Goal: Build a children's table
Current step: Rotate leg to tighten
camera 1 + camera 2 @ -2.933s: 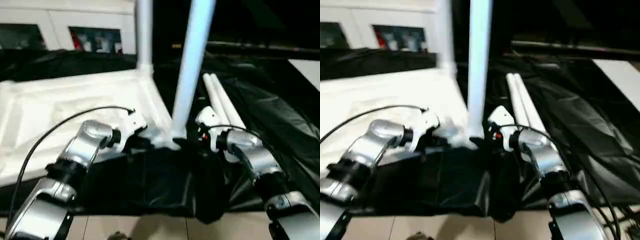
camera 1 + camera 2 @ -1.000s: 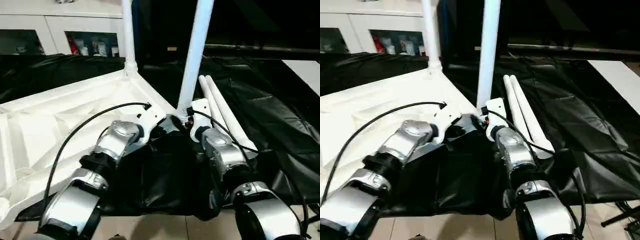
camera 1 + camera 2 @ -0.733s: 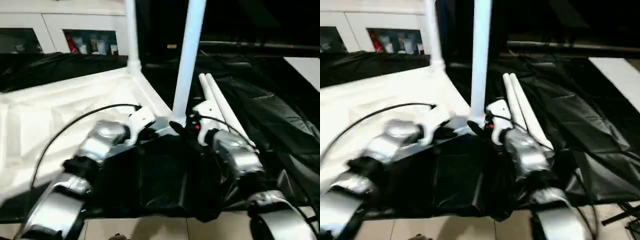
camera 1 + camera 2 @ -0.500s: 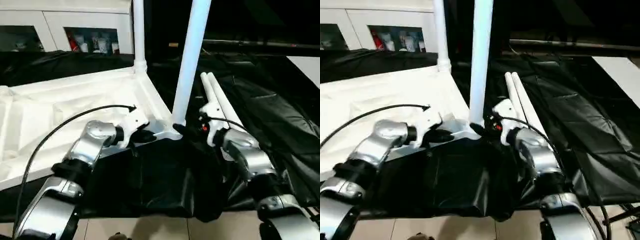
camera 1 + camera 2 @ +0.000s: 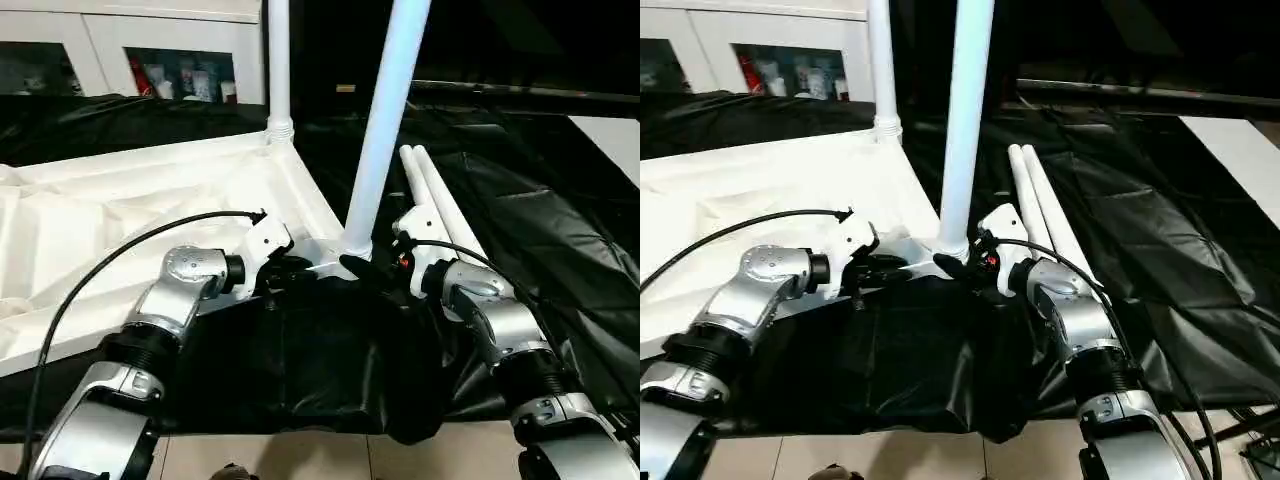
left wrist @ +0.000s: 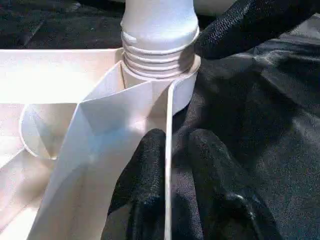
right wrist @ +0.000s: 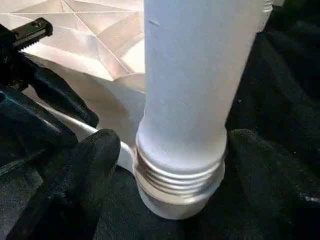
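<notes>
The white table top (image 5: 150,200) lies underside up on black cloth. One leg (image 5: 278,60) stands in the far corner. A second leg (image 5: 385,130) stands upright in the near corner socket (image 6: 160,80), with several thread turns showing above the socket's rim. My right gripper (image 7: 172,145) is open around this leg's base, one black finger (image 7: 75,185) on each side of the threads. My left gripper (image 6: 177,137) straddles the top's thin rim just beside that socket, its jaws open by a narrow gap. Two loose legs (image 5: 435,205) lie side by side behind my right arm.
Black cloth (image 5: 330,360) covers the work surface and hangs over the front edge. White cabinets (image 5: 60,40) stand at the back left, and a pale surface (image 5: 615,140) shows at the far right. A black cable (image 5: 120,260) arcs over my left forearm.
The head view has barely changed. Both grippers stay at the near corner, and the leg there still stands upright in its socket.
</notes>
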